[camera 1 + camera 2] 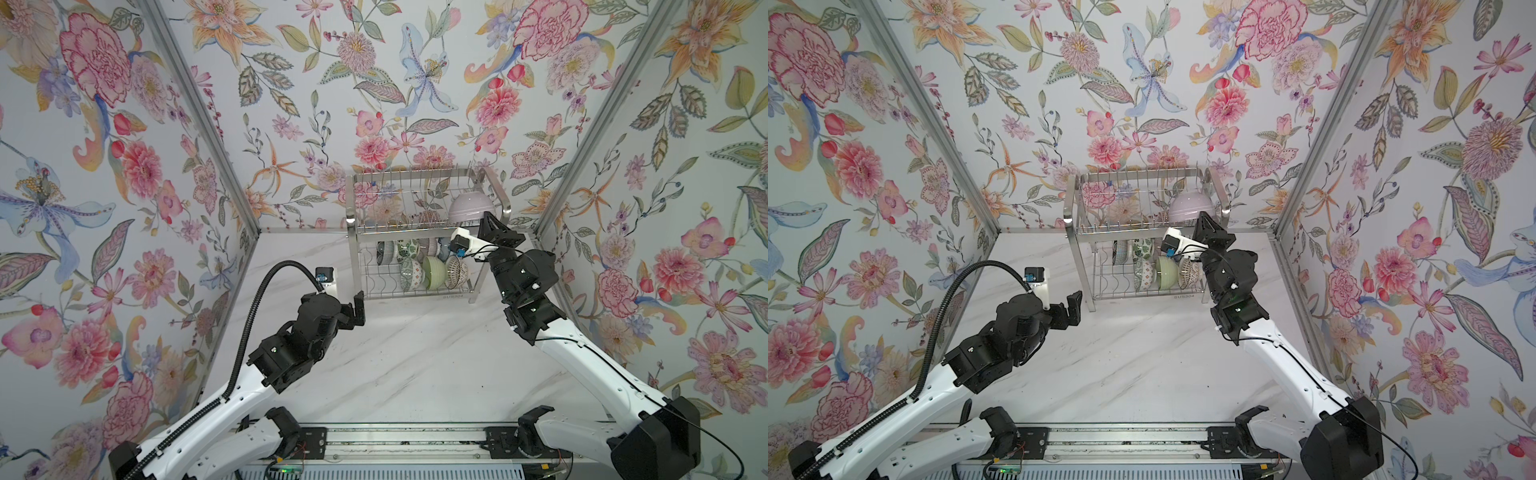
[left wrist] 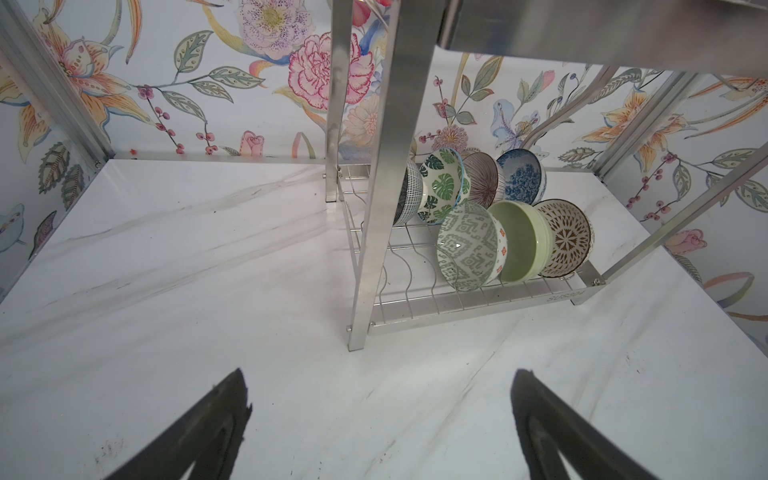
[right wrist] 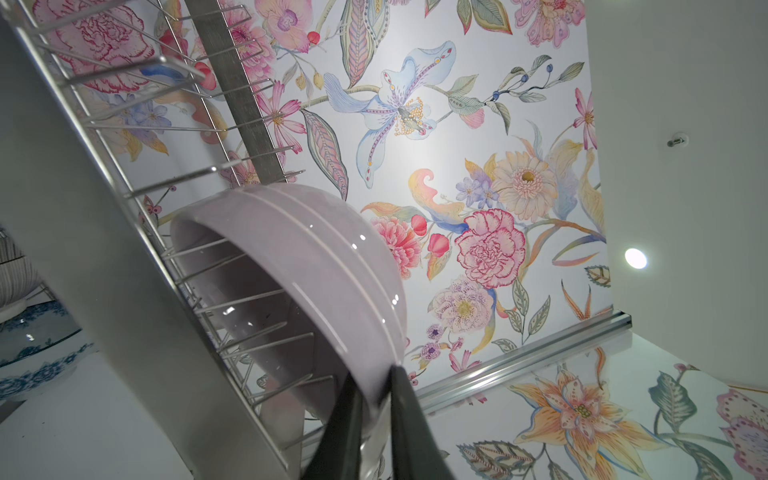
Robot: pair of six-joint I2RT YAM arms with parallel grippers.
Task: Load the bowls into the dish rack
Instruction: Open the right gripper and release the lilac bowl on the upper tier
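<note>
One lilac bowl [image 1: 469, 206], right of centre, sits rim-pinched in our right gripper [image 3: 374, 411]; released tilted, it may roll off the dish rack [image 1: 415, 237]. Our left gripper [image 2: 376, 411] gapes wide.

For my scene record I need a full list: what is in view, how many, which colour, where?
dish rack: 1, silver, back of table
lilac bowl: 1, lilac, upper tier, right end
dark patterned bowl: 1, dark, lower shelf, back row
leaf-print bowl: 1, green on white, lower shelf, back row
ribbed bowl: 1, brown-lined, lower shelf, back row
blue floral bowl: 1, blue on white, lower shelf, back row
geometric bowl: 1, grey-green, lower shelf, front row
green bowl: 1, green, lower shelf, front row
brown lattice bowl: 1, brown on white, lower shelf, front row
table: 1, white marble, underneath
walls: 3, floral, around table
left tool: 1, black, open, before the rack
right tool: 1, black, closed on lilac bowl's rim
</note>
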